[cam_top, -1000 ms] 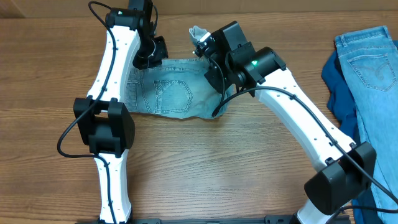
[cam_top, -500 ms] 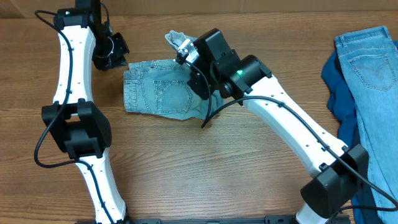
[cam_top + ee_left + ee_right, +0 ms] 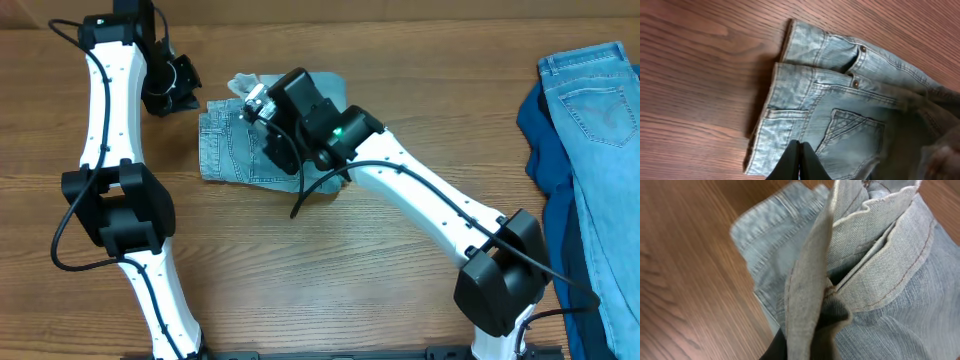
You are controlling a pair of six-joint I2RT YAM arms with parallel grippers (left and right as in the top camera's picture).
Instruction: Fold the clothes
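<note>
One wooden table [image 3: 300, 280]. One pair of pale jeans [image 3: 600, 100] touching one dark blue cloth [image 3: 545, 140] at its right edge, one pair of jean shorts [image 3: 225, 150] upper middle. Two claws: right gripper [image 3: 252, 98] pinching a raised shorts fold, left gripper [image 3: 178, 85] closed, empty, just left of them.

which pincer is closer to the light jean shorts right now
Right. The right pincer grips a lifted fold of the jean shorts at their far edge. The left pincer is shut just off their left end, not touching.

A brown wood-grain table [image 3: 300, 280] is in view, evenly lit.
</note>
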